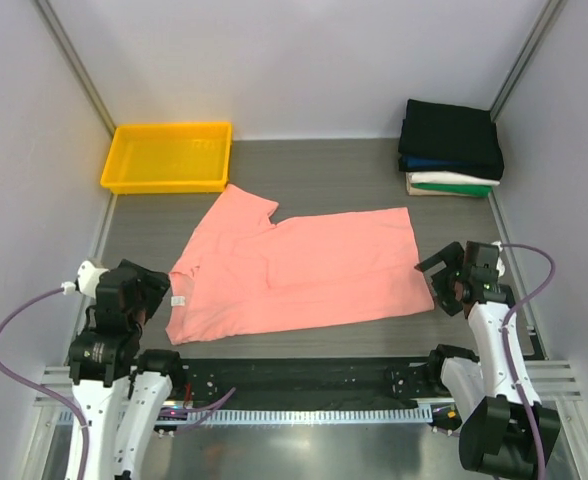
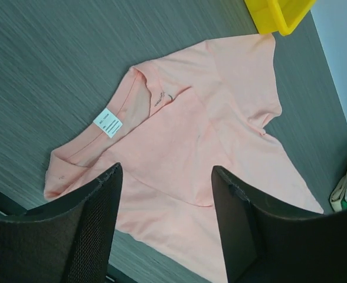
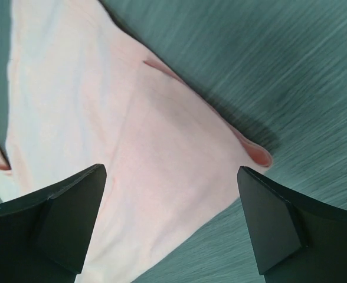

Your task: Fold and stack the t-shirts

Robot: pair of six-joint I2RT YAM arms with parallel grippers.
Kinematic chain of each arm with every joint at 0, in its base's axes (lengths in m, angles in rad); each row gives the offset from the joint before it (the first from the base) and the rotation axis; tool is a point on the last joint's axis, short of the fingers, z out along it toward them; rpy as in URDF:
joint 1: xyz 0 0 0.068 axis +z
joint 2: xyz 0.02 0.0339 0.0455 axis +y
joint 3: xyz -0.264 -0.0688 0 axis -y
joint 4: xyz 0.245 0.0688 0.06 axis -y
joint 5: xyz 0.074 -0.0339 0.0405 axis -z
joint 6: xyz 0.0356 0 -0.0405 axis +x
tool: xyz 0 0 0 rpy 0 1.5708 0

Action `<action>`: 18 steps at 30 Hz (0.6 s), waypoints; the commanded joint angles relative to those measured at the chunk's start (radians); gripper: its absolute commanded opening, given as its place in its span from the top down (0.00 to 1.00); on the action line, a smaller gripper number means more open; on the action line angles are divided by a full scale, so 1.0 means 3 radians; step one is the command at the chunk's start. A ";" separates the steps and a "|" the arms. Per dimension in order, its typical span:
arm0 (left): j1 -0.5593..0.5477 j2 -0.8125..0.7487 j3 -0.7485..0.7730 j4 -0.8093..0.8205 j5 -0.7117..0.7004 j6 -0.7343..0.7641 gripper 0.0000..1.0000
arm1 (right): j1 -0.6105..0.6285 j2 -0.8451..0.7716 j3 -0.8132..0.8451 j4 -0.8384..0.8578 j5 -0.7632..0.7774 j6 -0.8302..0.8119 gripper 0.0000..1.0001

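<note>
Pink t-shirt (image 1: 304,270) near yellow tray (image 1: 166,185), left end effector (image 2: 164,177), right end effector (image 3: 170,177) — both apart

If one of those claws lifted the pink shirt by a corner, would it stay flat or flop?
Probably flop: the pink shirt lies limp and creased, one layer folded over. Likely light; the cloth looks thin.

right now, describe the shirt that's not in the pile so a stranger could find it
On the grey table, a yellow tray sits far left and a pile of folded shirts far right. In the middle, nearer the front, a t-shirt lies spread out. It is the only pink one, with a white label at its collar.
</note>
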 commanded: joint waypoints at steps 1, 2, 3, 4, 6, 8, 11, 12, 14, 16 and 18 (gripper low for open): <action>-0.0007 0.0151 0.0187 0.0093 -0.0072 0.0232 0.37 | -0.0015 -0.0089 0.0334 -0.0081 -0.0029 -0.0103 0.00; -0.0002 0.0227 0.0207 0.0195 0.0010 0.0476 0.37 | -0.0015 -0.0095 0.0380 -0.0075 -0.0100 -0.0134 0.00; -0.0007 0.0299 0.0228 0.0383 0.0076 0.0574 0.37 | -0.0015 -0.0095 0.0451 -0.0010 -0.0146 -0.0170 0.00; -0.0007 0.0512 0.0294 0.0466 0.0193 0.0661 0.37 | -0.0020 -0.0080 0.0487 0.0027 -0.0172 -0.0196 0.00; -0.0007 0.0774 0.0360 0.0727 0.0312 0.0963 0.38 | -0.0010 -0.0008 0.0610 0.0103 -0.0254 -0.0308 0.01; -0.0012 0.1280 0.0549 0.0875 0.0358 0.1127 0.39 | 0.0000 0.0079 0.0712 0.0109 -0.0254 -0.0435 0.02; -0.0007 0.1978 0.0845 0.1074 0.0317 0.1424 0.39 | 0.0036 0.0263 0.0886 0.0129 -0.0270 -0.0630 0.02; -0.0012 0.2139 0.0907 0.1136 0.0312 0.1546 0.39 | 0.0036 0.0319 0.0942 0.0144 -0.0300 -0.0666 0.01; -0.0012 0.2609 0.1091 0.1391 0.0358 0.1654 0.39 | 0.0041 0.0483 0.0983 0.0170 -0.0336 -0.0717 0.02; -0.0007 0.2956 0.1204 0.1601 0.0455 0.1838 0.39 | 0.0052 0.0590 0.1014 0.0257 -0.0438 -0.0774 0.02; -0.0007 0.3513 0.1485 0.1781 0.0567 0.1965 0.39 | 0.0067 0.0687 0.1009 0.0369 -0.0494 -0.0789 0.02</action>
